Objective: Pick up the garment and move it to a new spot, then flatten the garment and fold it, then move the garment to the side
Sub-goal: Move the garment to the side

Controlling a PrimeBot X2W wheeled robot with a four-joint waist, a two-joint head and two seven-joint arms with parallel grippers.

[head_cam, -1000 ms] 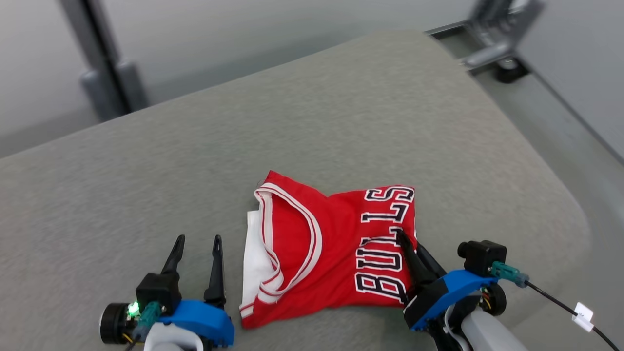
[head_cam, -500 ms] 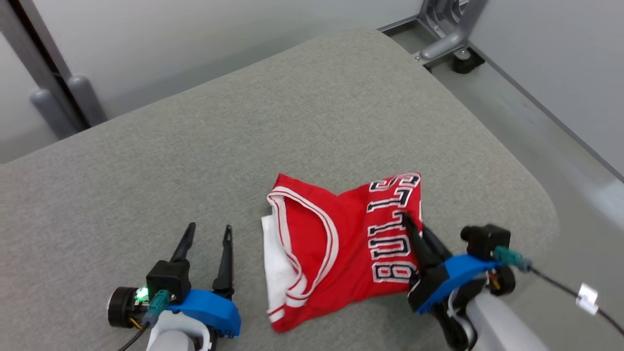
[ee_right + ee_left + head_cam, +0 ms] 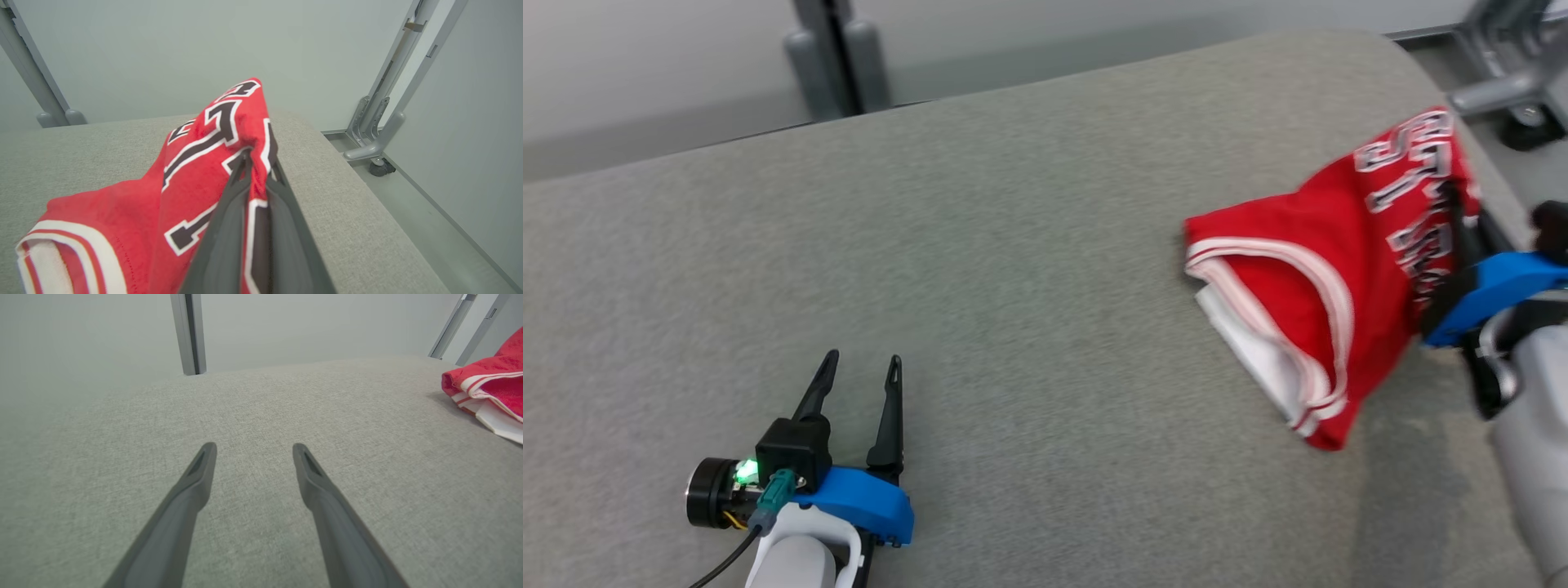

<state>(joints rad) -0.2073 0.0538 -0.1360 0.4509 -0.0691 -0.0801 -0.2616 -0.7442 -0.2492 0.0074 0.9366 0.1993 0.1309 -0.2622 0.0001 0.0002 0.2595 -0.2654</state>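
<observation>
- Two dark fingers of the right gripper (image 3: 259, 160), pressed together, pinch the lettered edge of the red garment (image 3: 1307, 294), held up at the head view's right.
- Its white-trimmed end droops toward the grey padded table (image 3: 1013, 245).
- Left gripper (image 3: 863, 359), lower left: spread wide, empty, well apart from the garment.

Carrying surface: a grey woven-fabric padded tabletop (image 3: 1013, 245) with rounded corners. One item is on it, a red folded jersey (image 3: 1347, 220) with white trim and black-and-white lettering, near the right edge. Its white-lined lower fold appears to touch the fabric, while its lettered end is raised.
</observation>
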